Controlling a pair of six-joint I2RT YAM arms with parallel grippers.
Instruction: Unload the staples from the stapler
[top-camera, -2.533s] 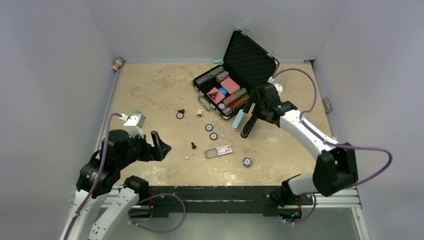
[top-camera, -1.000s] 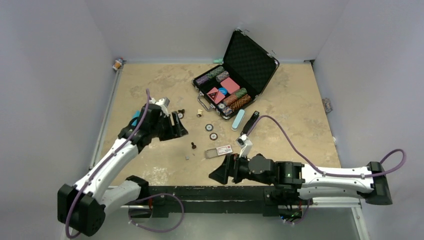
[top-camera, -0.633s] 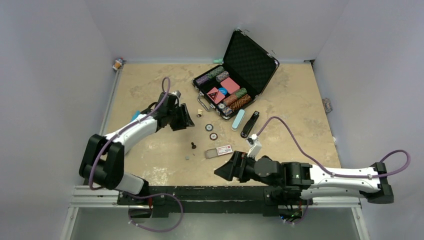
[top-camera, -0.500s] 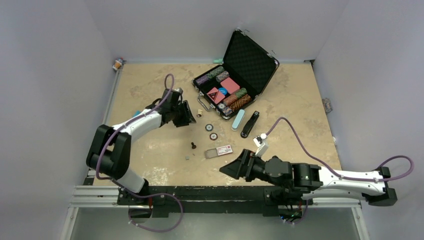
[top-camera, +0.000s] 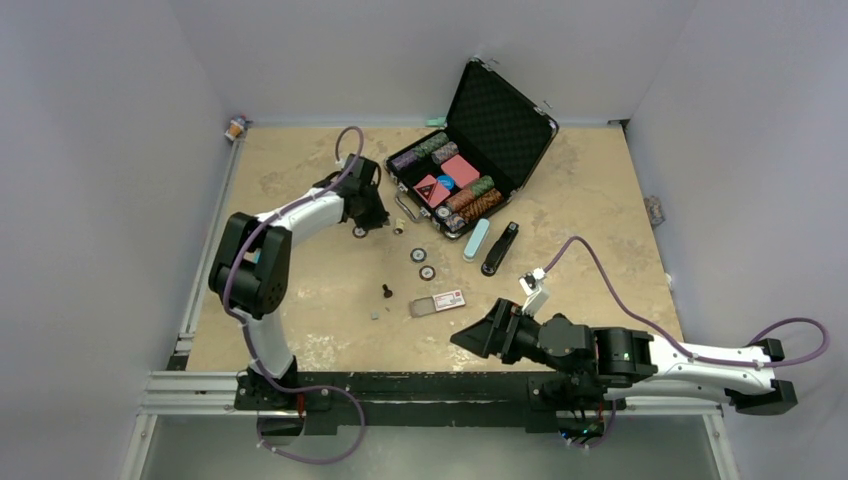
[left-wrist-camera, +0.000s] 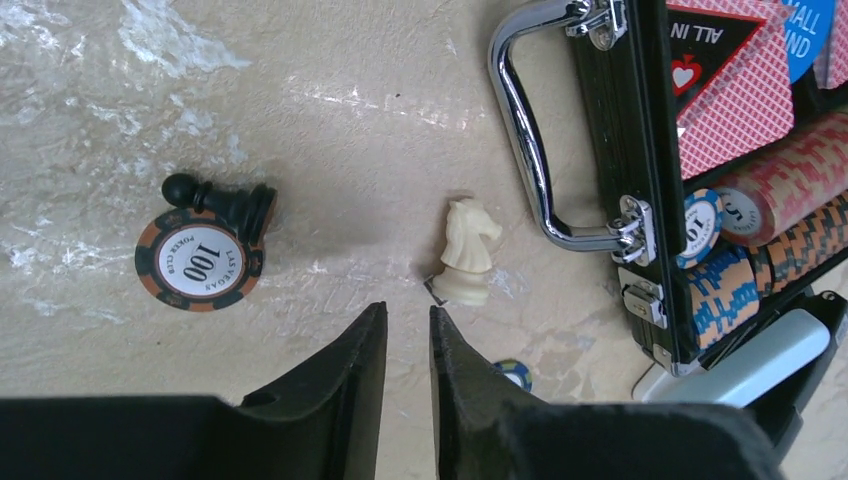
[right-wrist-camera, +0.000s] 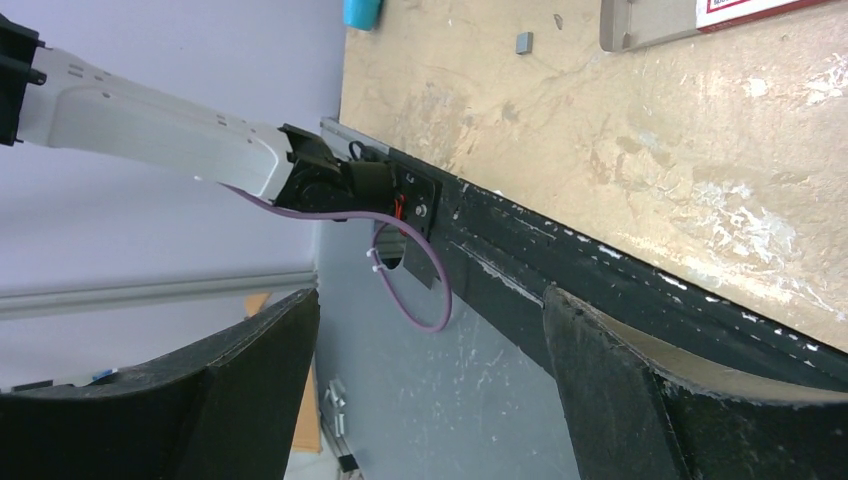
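Top external view: the stapler (top-camera: 500, 248) lies closed on the surface (top-camera: 300, 160), just off the near right corner of the open black case (top-camera: 470, 165), side by side with a pale teal box (top-camera: 477, 239). No claw touches it.

The left claw (top-camera: 372, 218) hangs low over the surface at the case's left side, close to the chrome handle (left-wrist-camera: 530, 130) and well apart from the stapler. In the left wrist view its fingers (left-wrist-camera: 355, 360) stand almost together, a thin slit between them, with nothing in it. Just beyond their tips stands a white chess knight (left-wrist-camera: 468, 250), and farther from the case a black pawn (left-wrist-camera: 222, 201) lies against a poker chip (left-wrist-camera: 198, 265) marked 100.

The right claw (top-camera: 470, 338) is far from the case, at the surface's near edge, short of the stapler and apart from it. Its fingers (right-wrist-camera: 250, 370) are spread wide and hold nothing.

The staples (top-camera: 375, 314), a tiny grey strip, lie loose on the surface, well on the near side of the case.
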